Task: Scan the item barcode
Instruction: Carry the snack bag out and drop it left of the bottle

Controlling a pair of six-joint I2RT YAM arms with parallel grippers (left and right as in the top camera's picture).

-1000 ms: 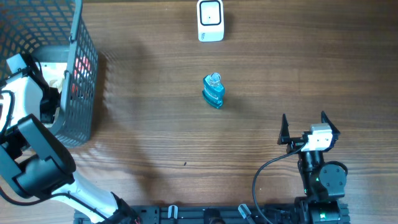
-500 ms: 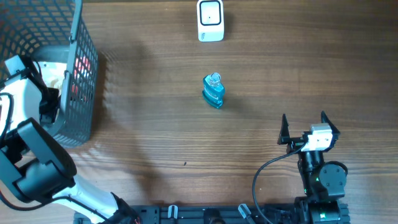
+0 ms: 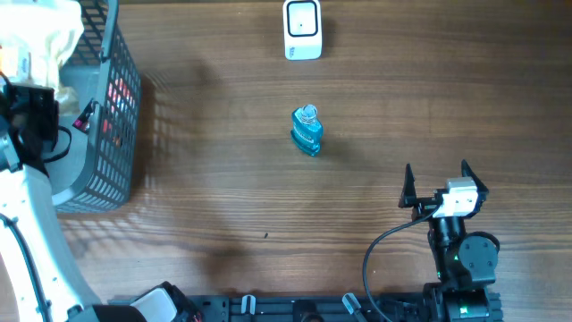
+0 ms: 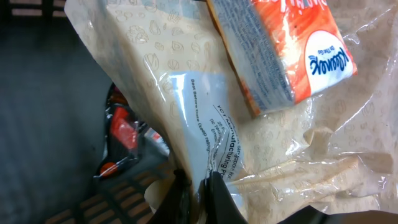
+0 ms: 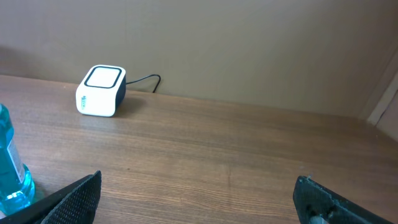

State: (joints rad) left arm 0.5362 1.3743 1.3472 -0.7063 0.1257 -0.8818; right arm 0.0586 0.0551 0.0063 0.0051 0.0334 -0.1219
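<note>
My left gripper (image 4: 198, 194) is shut on the lower edge of a cream, crinkly plastic packet (image 4: 186, 81) with printed text. In the overhead view that packet (image 3: 46, 31) hangs above the far-left corner, over the grey basket (image 3: 114, 143), with the left gripper (image 3: 37, 79) just below it. An orange and white pack (image 4: 283, 53) shows against the packet; I cannot tell whether it is inside. The white scanner (image 3: 303, 29) stands at the far middle of the table, also in the right wrist view as the scanner (image 5: 101, 91). My right gripper (image 3: 438, 182) rests open and empty near the front right.
A blue bottle (image 3: 307, 131) stands upright mid-table, in front of the scanner and left of the right gripper (image 5: 199, 194); the bottle (image 5: 12, 168) shows at the right wrist view's left edge. Red and black wrappers (image 4: 121, 134) lie in the basket.
The left gripper has shut on the cream packet and lifted it up out of the basket. The right arm has not moved.
</note>
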